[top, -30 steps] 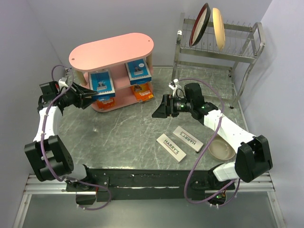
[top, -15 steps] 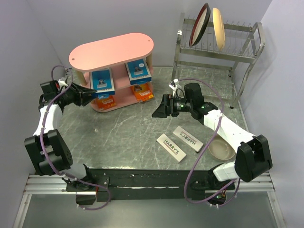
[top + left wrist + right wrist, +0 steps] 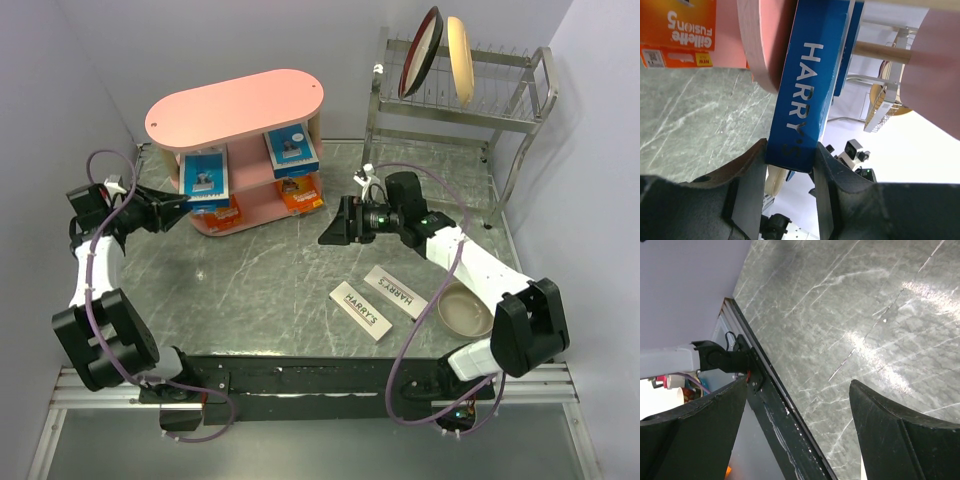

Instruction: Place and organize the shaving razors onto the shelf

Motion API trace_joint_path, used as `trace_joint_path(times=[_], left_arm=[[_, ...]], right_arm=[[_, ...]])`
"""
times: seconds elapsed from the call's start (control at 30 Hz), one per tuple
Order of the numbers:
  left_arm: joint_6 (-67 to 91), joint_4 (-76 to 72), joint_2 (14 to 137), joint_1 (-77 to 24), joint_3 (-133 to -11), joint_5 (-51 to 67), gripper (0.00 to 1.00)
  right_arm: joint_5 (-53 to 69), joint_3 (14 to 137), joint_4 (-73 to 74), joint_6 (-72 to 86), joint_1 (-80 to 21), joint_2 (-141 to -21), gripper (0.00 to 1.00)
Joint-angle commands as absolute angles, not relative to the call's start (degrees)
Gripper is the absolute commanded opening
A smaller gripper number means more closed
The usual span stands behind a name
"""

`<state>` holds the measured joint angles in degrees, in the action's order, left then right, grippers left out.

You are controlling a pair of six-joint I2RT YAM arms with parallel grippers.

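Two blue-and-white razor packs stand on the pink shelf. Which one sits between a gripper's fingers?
The left-hand blue-and-white pack: the left gripper clasps its edge, lettered HARRY'S. The right-hand pack stands alone, with no gripper touching it.

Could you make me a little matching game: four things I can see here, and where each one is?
1 white HARRY'S boxes
2 orange packs
3 round plates
4 left-hand blue pack

A standing in the wire rack
B held in the left gripper
C flat on the table
D lower tier of the shelf

Pairs: 1-C, 2-D, 3-A, 4-B.
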<state>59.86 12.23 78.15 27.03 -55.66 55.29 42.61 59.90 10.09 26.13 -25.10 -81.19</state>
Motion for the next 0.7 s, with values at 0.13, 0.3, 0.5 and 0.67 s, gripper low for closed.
trace_joint_path(times=[0.13, 0.3, 0.5, 0.67], left_arm=[[61.5, 11.2, 77.0, 26.9, -53.5, 55.3, 0.41], [62.6, 12.8, 78.0, 25.8, -55.4, 54.0, 0.43], [64.9, 15.7, 78.2, 24.4, -55.9, 51.7, 0.37], [64.2, 23.5, 77.9, 23.5, -59.7, 47.6, 0.34]], right_arm=[[42.9, 63.1, 8.3, 26.5, -25.3, -82.7, 0.89], [42.6, 62.4, 8.7, 26.2, -25.6, -82.0, 0.89], [42.0, 62.5, 11.1, 24.5, -25.8, -81.7, 0.90], [44.0, 65.6, 9.4, 23.2, -26.9, -83.8, 0.89]])
